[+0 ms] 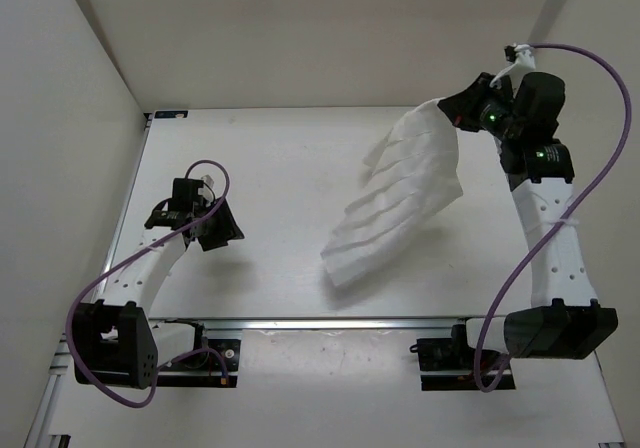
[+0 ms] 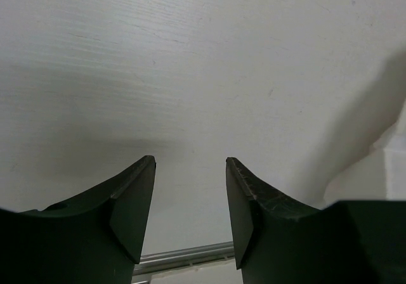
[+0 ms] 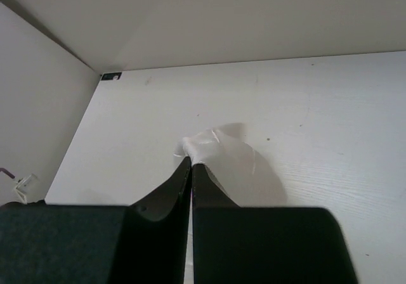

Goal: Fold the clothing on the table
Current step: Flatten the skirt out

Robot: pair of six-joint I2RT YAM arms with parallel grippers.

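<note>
The white ribbed clothing [image 1: 400,193] hangs slanted from its top corner at the back right, and its lower end rests on the table [image 1: 260,158] near the middle front. My right gripper [image 1: 447,111] is shut on that top corner. In the right wrist view a bunched tip of the clothing [image 3: 219,148] sticks out past the closed right gripper [image 3: 191,162]. My left gripper [image 1: 222,230] hovers low over the left side of the table, well apart from the clothing. In the left wrist view the left gripper [image 2: 190,160] is open and holds nothing, and a pale edge of the clothing [image 2: 365,179] shows at the right.
A silver rail [image 1: 330,323] runs along the table's near edge, with both arm bases mounted on its near side. White walls close in the left, back and right sides. A purple cable [image 1: 600,168] loops beside the right arm.
</note>
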